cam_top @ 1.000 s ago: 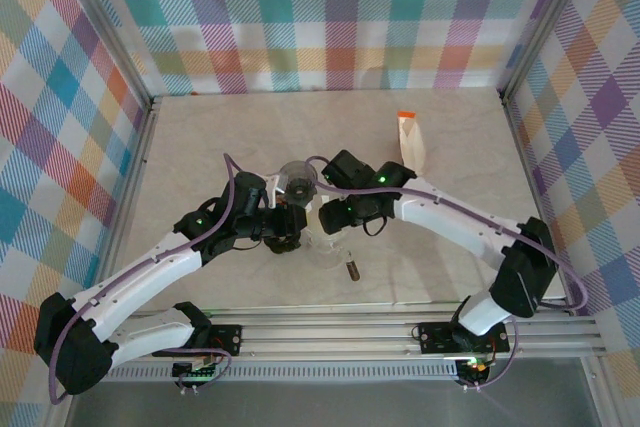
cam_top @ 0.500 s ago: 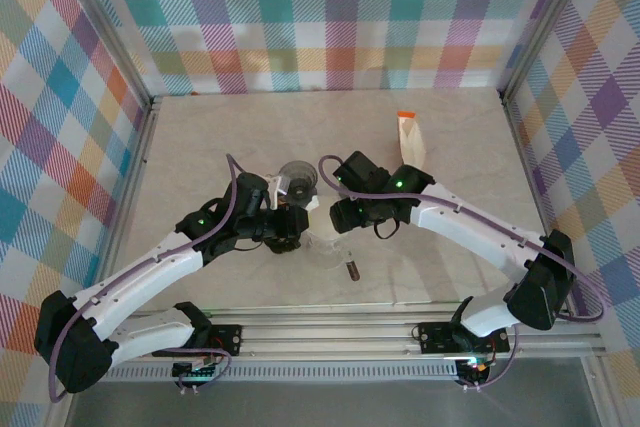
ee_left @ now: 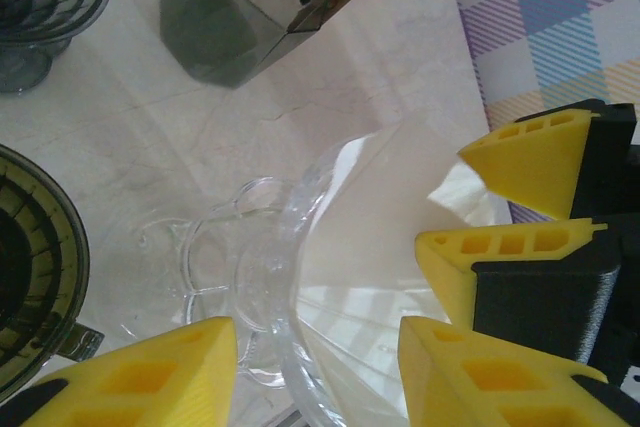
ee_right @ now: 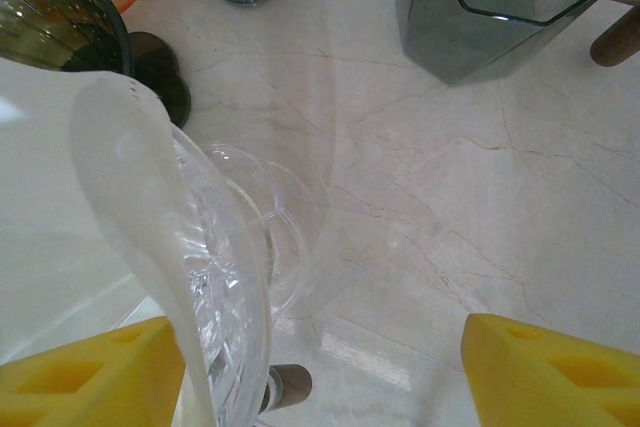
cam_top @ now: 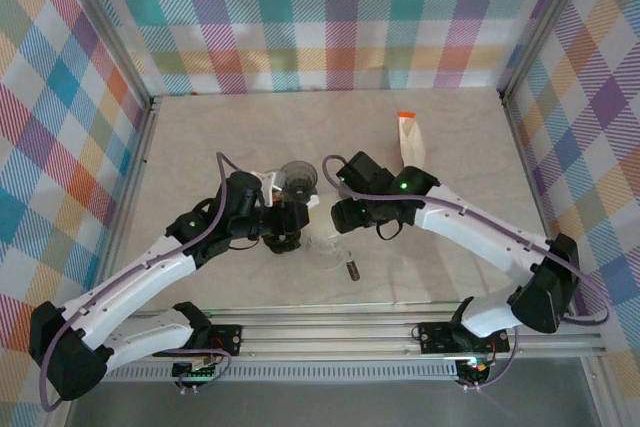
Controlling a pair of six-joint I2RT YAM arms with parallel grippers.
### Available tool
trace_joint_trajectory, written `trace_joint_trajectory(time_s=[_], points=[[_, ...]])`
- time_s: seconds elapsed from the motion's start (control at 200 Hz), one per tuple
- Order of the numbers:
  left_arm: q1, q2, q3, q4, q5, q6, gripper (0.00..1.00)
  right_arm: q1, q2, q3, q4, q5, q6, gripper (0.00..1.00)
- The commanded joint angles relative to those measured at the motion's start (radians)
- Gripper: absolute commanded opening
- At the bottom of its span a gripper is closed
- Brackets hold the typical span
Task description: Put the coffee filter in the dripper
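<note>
The white paper coffee filter (ee_left: pixel 400 237) lies inside the clear glass dripper (ee_left: pixel 250 277), which stands on the marble table (cam_top: pixel 450 207). My left gripper (ee_left: pixel 315 332) straddles the dripper's rim and the filter's edge. Its yellow fingers are apart and I see neither one pressing on them. My right gripper (ee_right: pixel 318 332) is wide open beside the dripper (ee_right: pixel 225 247), with the filter (ee_right: pixel 130 177) bulging up by its left finger. From above, both grippers meet over the dripper (cam_top: pixel 325 245), the left gripper (cam_top: pixel 288 230) on its left and the right gripper (cam_top: pixel 345 215) on its right.
A smoky grey dripper (cam_top: pixel 298 177) stands just behind the grippers. A grey faceted cup (ee_right: pixel 490 7) and a dark green dripper (ee_right: pixel 60 17) are close by. A small brown cylinder (cam_top: pixel 352 268) lies in front. A white filter pack (cam_top: pixel 410 137) sits at the back right.
My left gripper's jaws have parted from shut, and that arm has shifted slightly left and back. The right gripper has drawn a little to the right.
</note>
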State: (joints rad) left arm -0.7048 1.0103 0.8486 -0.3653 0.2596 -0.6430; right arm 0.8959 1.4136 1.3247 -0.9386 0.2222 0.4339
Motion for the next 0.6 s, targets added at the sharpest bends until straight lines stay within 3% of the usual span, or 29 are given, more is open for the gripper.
trace_joint_trajectory(time_s=[0.0,0.305,0.595], points=[[-0.010,-0.018,0.038,-0.026,-0.012,-0.007,0.48,-0.005,-0.041,0.042,-0.028,0.015,0.011,0.74],[-0.009,-0.082,0.076,-0.094,-0.068,0.011,0.56,-0.005,-0.162,0.058,-0.051,0.035,-0.011,0.75],[-0.010,-0.230,0.012,-0.199,-0.268,0.004,0.59,-0.004,-0.466,-0.229,0.174,-0.044,-0.029,0.76]])
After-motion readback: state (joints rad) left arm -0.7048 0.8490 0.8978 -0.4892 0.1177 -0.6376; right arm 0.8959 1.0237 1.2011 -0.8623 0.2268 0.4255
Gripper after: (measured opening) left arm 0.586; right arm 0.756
